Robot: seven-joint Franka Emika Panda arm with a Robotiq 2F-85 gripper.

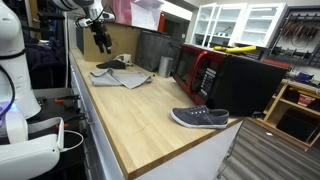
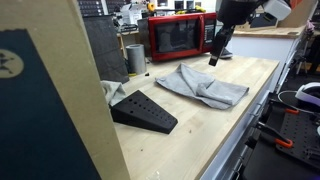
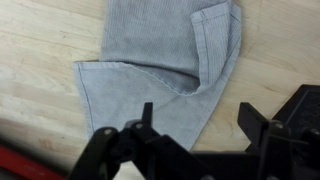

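Observation:
My gripper (image 3: 197, 118) is open and empty, held in the air above a grey cloth (image 3: 165, 60) that lies crumpled and partly folded on the wooden countertop (image 3: 270, 60). In both exterior views the gripper (image 1: 102, 42) (image 2: 217, 52) hangs above the far end of the cloth (image 1: 120, 76) (image 2: 203, 86). One finger sits over the cloth's lower edge, the other over bare wood. Nothing is between the fingers.
A grey shoe (image 1: 200, 118) lies near the counter's end. A red microwave (image 2: 180, 37) (image 1: 193, 68) and a metal cup (image 2: 135, 58) stand at the back. A black wedge-shaped object (image 2: 145, 110) sits beside the cloth. A black box (image 1: 245, 82) stands next to the microwave.

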